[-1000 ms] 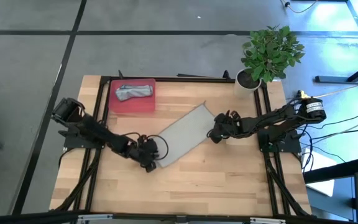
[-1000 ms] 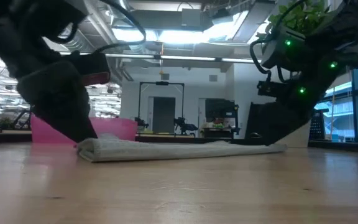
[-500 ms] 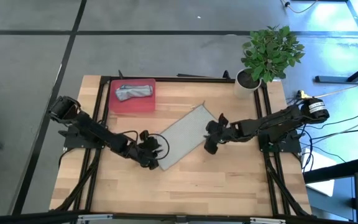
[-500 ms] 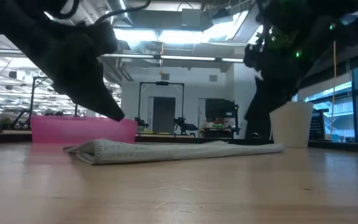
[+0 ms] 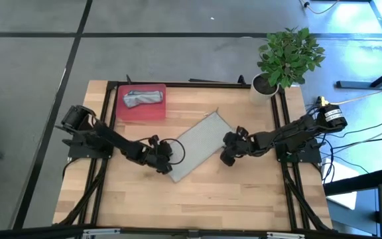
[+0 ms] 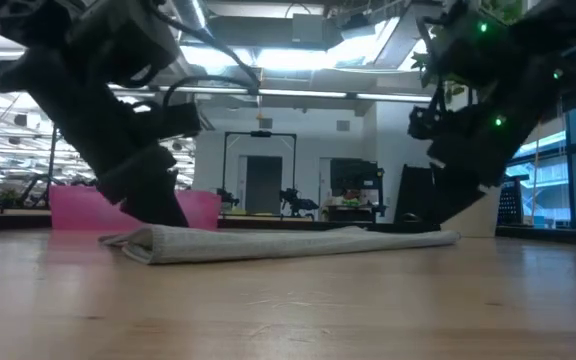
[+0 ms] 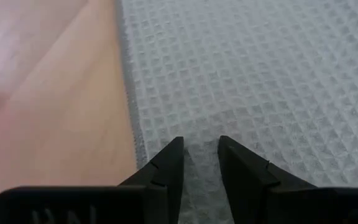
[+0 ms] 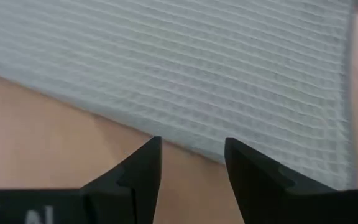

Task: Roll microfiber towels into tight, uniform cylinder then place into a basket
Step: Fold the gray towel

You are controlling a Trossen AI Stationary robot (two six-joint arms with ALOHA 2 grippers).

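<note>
Flat across the middle of the table (image 5: 244,199) lies the grey towel (image 5: 196,143), a long folded strip set diagonally, its waffle weave plain in both wrist views. Its far end points toward the plant (image 5: 287,56) at the far right corner; its near end is doubled over into a thick fold, which only the low view shows.

Next, the tray (image 5: 140,109) sits at the far left corner and holds a crumpled, loosely rolled towel (image 5: 142,97), seen only from above.

Over the strip's near left end is the left gripper (image 7: 199,163), its fingers a narrow gap apart above the weave, holding nothing. By the strip's right edge the right gripper (image 8: 191,163) stands part open and empty, partly over bare wood.
</note>
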